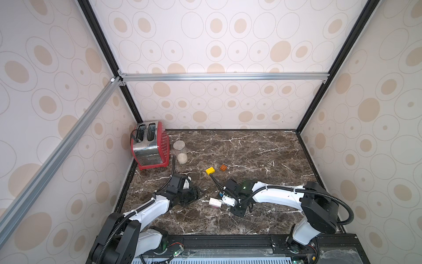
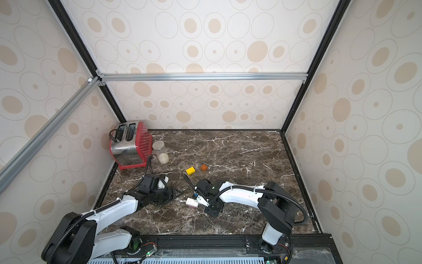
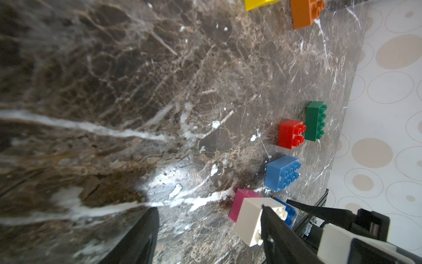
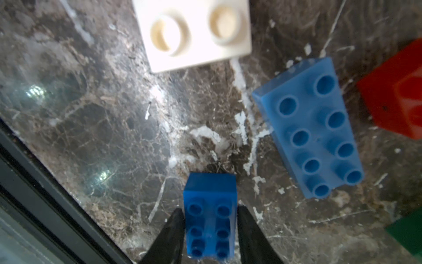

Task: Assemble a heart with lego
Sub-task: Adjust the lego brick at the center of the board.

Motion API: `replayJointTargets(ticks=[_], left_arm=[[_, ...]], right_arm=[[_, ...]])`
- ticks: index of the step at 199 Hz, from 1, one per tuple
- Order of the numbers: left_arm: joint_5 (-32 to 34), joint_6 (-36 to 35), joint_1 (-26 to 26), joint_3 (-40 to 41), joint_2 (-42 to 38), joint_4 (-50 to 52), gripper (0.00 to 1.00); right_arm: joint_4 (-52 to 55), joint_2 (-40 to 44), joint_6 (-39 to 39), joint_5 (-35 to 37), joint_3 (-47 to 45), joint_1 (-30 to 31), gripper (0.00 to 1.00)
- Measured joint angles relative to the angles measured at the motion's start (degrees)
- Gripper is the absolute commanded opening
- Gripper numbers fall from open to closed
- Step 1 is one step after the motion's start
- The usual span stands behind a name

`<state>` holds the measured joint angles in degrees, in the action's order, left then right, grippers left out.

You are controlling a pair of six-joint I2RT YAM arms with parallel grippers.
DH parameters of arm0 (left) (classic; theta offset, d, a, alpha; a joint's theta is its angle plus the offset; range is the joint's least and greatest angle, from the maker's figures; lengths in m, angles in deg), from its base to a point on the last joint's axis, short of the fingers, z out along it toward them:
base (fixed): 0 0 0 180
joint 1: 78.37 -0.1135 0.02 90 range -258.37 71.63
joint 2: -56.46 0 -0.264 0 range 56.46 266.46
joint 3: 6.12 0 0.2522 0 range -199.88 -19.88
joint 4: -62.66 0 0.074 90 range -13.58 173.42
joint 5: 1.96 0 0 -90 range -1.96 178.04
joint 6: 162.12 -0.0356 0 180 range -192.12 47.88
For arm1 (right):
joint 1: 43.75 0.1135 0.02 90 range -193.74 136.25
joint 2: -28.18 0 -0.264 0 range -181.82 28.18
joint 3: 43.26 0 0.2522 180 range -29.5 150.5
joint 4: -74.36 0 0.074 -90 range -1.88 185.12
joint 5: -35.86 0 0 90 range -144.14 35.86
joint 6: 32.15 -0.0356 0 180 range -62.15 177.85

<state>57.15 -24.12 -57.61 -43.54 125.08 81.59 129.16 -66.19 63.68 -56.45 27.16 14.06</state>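
**Dark blue brick lined up beside the heart's first two layers**

Toward the front of the marbled bench (image 1: 251, 148), the right claw (image 4: 210, 208) straddles the dark blue brick (image 4: 210, 219), one black finger along each long flat side, studs up. Tight squeeze or just a brush? Can't tell: the fingers sit right at the plastic, and the brick looks to be down on the stone. Taking it across the narrow width makes sense, I'd say, since the walls are smooth and parallel and the studs are left free for stacking.

Just beside it, the heart (image 1: 215, 202) is only a start: a glossy white brick (image 3: 249, 219) seated on a pink brick (image 3: 242, 200), the tip. The left claw (image 3: 209, 208) stands open, nothing between its fingers, with one finger close by the white brick. It is likely placed there to brace the stack, though contact is unclear.

Waiting loose are more hard, shiny studded blocks. The long eight-stud light blue brick (image 3: 282, 172) is nearest. The square four-stud red brick (image 3: 291, 133) sits right beside the green brick (image 3: 316, 121). Farther back are the yellow brick (image 1: 210, 170) and the orange brick (image 1: 223, 167).
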Motion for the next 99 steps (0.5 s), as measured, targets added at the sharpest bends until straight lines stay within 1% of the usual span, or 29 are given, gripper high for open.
replayJointTargets(ticks=[23,46,73,99], left_arm=[[0.0,0.0,0.0,0.0,0.3,0.0,0.7],[0.0,0.0,0.0,0.0,0.3,0.0,0.71],[0.0,0.0,0.0,0.0,0.3,0.0,0.71],[0.0,0.0,0.0,0.0,0.7,0.0,0.71]], right_arm=[[0.3,-0.5,-1.1,0.6,0.0,0.0,0.5],[0.5,-0.5,-2.7,1.1,0.1,0.0,0.5],[0.5,-0.5,-4.2,1.4,0.1,0.0,0.49],[0.1,-0.5,-4.8,1.2,0.1,0.1,0.44]])
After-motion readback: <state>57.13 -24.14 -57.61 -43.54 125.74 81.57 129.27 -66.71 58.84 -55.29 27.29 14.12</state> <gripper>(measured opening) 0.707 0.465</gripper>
